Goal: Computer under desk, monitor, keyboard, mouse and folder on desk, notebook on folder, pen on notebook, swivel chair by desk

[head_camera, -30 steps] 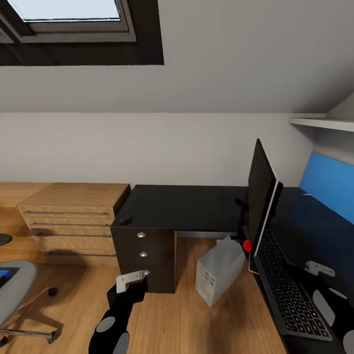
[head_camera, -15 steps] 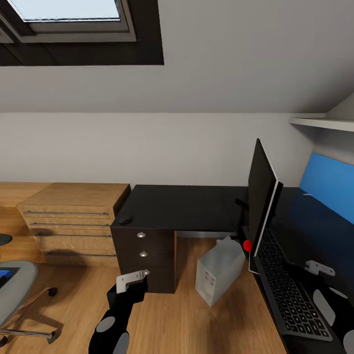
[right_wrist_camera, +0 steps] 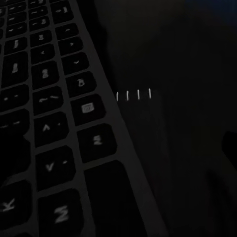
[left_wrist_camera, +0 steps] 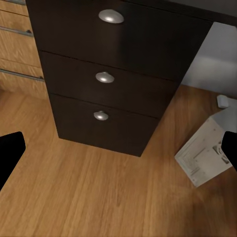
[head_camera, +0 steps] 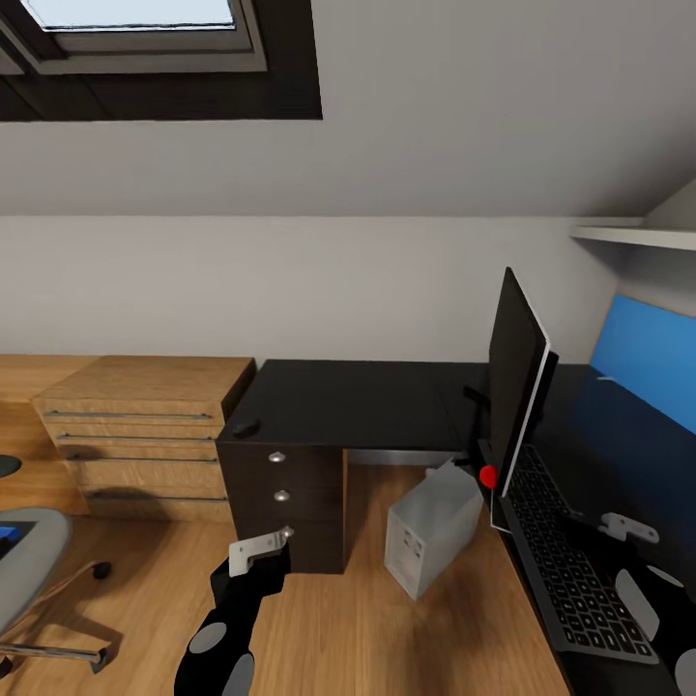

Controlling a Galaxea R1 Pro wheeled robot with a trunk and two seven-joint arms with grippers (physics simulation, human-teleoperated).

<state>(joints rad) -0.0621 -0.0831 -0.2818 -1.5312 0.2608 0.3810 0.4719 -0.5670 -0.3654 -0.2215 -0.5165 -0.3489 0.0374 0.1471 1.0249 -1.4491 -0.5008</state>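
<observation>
The black desk (head_camera: pixel 358 401) runs along the wall and turns toward me on the right. On that right wing the monitor (head_camera: pixel 515 372) stands edge-on, with the dark keyboard (head_camera: pixel 565 565) lying beside it. A small dark mouse (head_camera: pixel 245 426) rests on the desk's left corner. Below the desk the white computer case (head_camera: pixel 432 530) sits tilted on the floor. At the lower left is the grey swivel chair (head_camera: pixel 24 570), carrying the blue folder (head_camera: pixel 8 539). My left gripper (head_camera: pixel 259 551) hangs open before the desk drawers (left_wrist_camera: pixel 104 77). Over the keyboard (right_wrist_camera: pixel 49 123) my right gripper (head_camera: pixel 626 528) is open.
A wooden chest of drawers (head_camera: pixel 145 430) stands left of the desk. Behind the right wing are a blue panel (head_camera: pixel 643 362) and a white wall shelf (head_camera: pixel 633 237). A small red dot (head_camera: pixel 487 476) shows at the monitor's base. Wood floor lies between chair and desk.
The whole picture has shifted slightly, so the camera moved a little. Both arms and the objects keep their places.
</observation>
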